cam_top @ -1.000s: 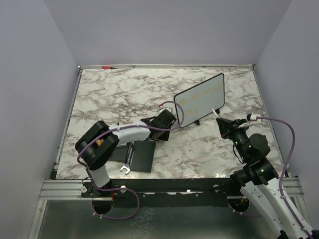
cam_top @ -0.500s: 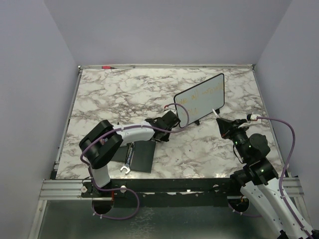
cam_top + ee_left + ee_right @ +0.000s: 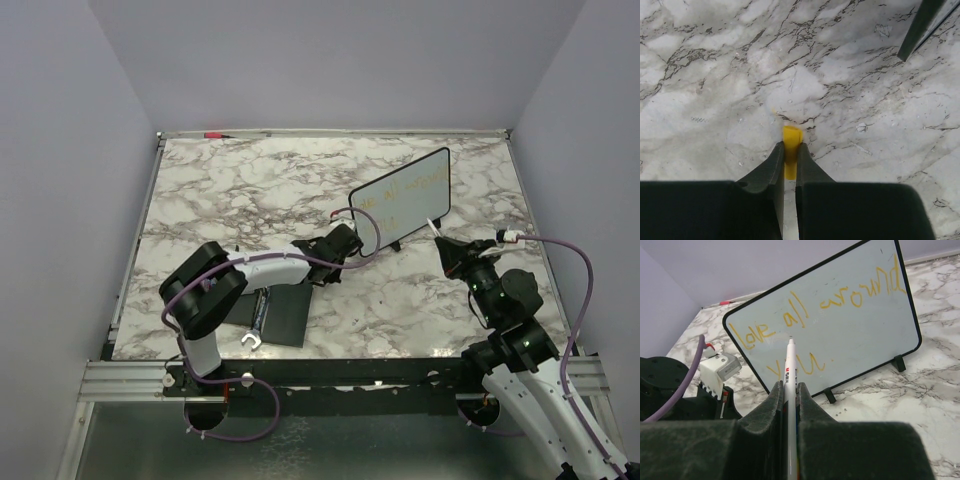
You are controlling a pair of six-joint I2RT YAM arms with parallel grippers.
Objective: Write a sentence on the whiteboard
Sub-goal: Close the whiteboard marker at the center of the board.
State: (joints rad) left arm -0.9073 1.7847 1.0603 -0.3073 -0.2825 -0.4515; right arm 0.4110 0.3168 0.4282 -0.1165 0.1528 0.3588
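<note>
Marble table (image 3: 240, 190): carries everything noted below.

Whiteboard (image 3: 400, 200): stands tilted back on its small black feet, directly ahead of the right gripper (image 3: 447, 247) and just beyond and to the right of the left gripper (image 3: 343, 240). In the left wrist view only a dark slanted edge of it shows, at upper right.

Sentence (image 3: 832, 301): yellow-orange handwriting on two lines. The top line reads "love all around". The lower line is shorter and only partly legible. The lettering lies above and to both sides of the right gripper's line of sight.

Black pad (image 3: 285, 312): flat on the table, behind the left gripper and beside that arm's forearm.

Right gripper (image 3: 789, 386): fingers pressed together on a white marker (image 3: 789, 367). The marker points forward at the board, its tip in front of the blank strip between the two lines. Cannot tell whether the tip touches.

Left gripper (image 3: 790, 146): low over bare marble, fingers pinching a slim yellow-ended item (image 3: 791, 136). The yellow end sticks out just past the fingertips. Cannot tell what it is.

Wrench (image 3: 254, 325): silver, lying at the pad's left part, behind the left gripper.

Red pen-like item (image 3: 213, 134): at the far table edge, well apart from both grippers.
</note>
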